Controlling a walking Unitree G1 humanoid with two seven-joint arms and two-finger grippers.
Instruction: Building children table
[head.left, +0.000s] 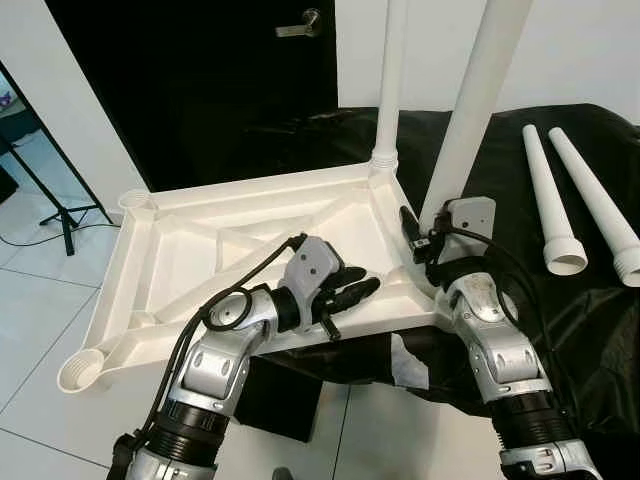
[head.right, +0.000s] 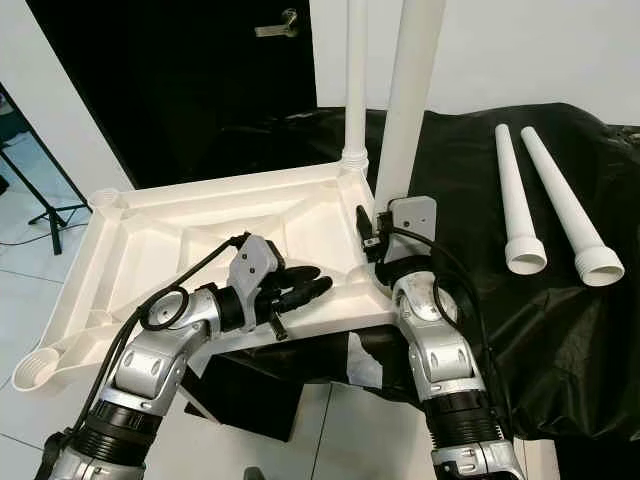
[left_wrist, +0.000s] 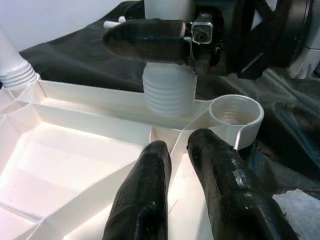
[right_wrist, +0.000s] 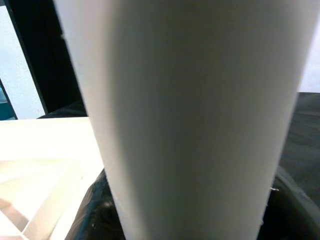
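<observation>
The white table top lies upside down, ribs up, partly on a black cloth. One white leg stands screwed into its far right corner. My right gripper is shut on a second leg, held upright at the table's right edge. Its threaded end hangs just beside the empty near right socket, not in it. My left gripper hovers above the underside near the front rim, its fingers close together with nothing held, pointing at that socket.
Two loose white legs lie on the cloth at the right. The table's left half overhangs the tiled floor, with an empty socket at its near left corner. A dark door stands behind, a tripod at far left.
</observation>
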